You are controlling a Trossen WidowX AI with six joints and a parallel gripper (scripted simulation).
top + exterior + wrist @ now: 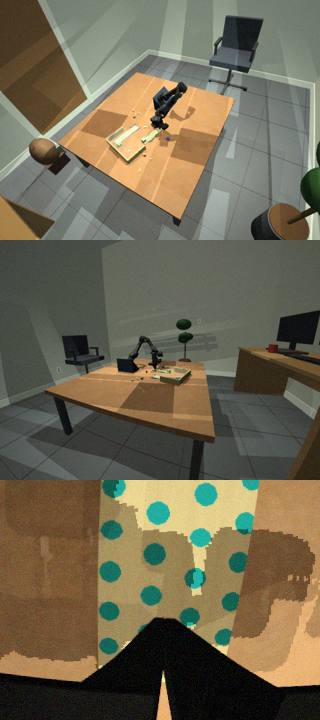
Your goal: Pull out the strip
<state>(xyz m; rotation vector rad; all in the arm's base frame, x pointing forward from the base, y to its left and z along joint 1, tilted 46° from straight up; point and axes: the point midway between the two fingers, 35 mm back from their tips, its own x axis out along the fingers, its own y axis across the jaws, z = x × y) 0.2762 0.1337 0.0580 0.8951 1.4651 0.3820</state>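
Observation:
A pale strip with teal dots (152, 135) (162, 370) (175, 514) lies on the table, running from my gripper toward the shallow wooden tray (128, 156) (169, 380). A pale cube (143, 139) (168, 371) sits on its far end, beside the tray; I cannot read a label on it. My gripper (160, 127) (154, 367) (163, 628) is low on the table, with its fingers shut on the near end of the dotted strip. A second, plain pale strip (127, 134) lies in the tray with a pale cube (118, 142) at its end.
A small blue disc (168, 138) lies right of the dotted strip. Several small pale cubes lie scattered around the tray, such as one cube (139, 169) toward the front. The arm's dark blue base (160, 99) (125, 365) stands behind the gripper.

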